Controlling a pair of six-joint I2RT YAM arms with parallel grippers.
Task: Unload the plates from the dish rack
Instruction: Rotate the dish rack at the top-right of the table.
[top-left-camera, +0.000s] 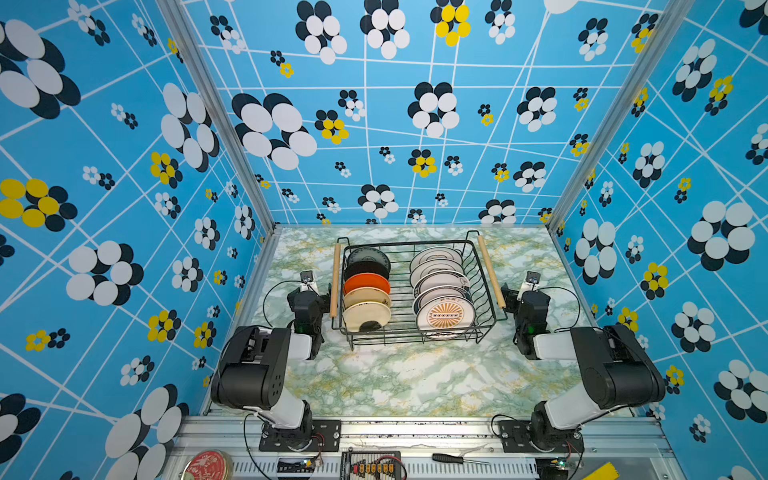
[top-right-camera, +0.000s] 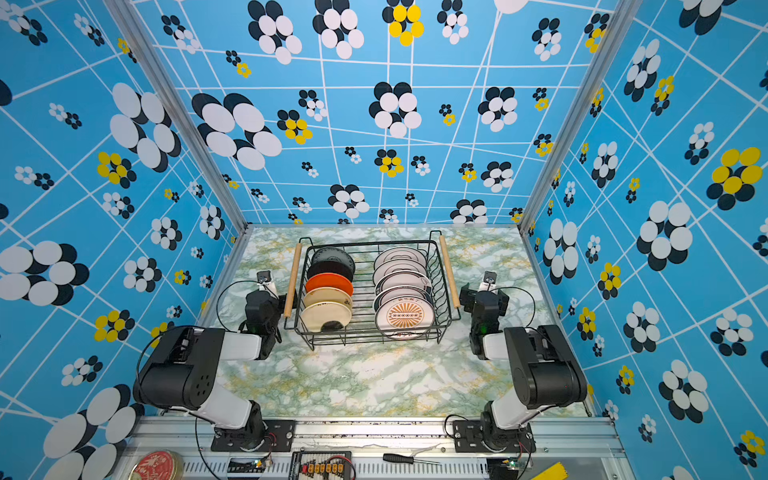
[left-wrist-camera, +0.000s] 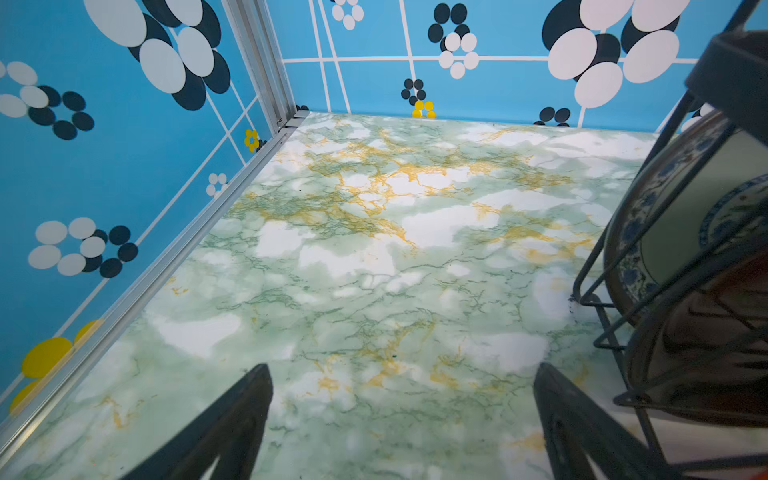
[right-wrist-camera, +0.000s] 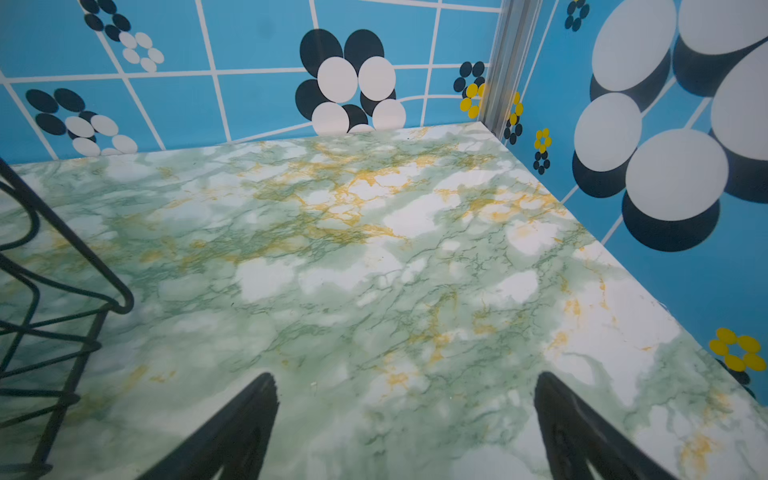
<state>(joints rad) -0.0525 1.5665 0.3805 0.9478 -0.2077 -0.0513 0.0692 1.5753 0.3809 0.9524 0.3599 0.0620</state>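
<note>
The black wire dish rack (top-left-camera: 477, 270) (top-right-camera: 435, 274) stands at the back middle of the marble table, a wooden handle (top-left-camera: 335, 280) on each side. In it stand two rows of upright plates: a left row of small dark, black, orange (top-left-camera: 365, 284) and cream ones, and a right row of larger white ones, the front one (top-left-camera: 445, 316) (top-right-camera: 405, 316) printed with an orange sunburst. My left gripper (top-left-camera: 308, 297) (left-wrist-camera: 403, 415) hovers just left of the rack, open and empty. My right gripper (top-left-camera: 525, 293) (right-wrist-camera: 405, 415) hovers just right of it, open and empty. The left wrist view shows a blue-patterned plate (left-wrist-camera: 665, 216) behind rack wires (left-wrist-camera: 615, 266).
Blue flowered walls close in the table (top-left-camera: 415, 382) on three sides. Bare marble lies in front of the rack and beside both grippers. On the front rail lie a red round tin lid (top-left-camera: 206, 465), a screwdriver (top-left-camera: 453, 458) and a circuit board (top-left-camera: 372, 467).
</note>
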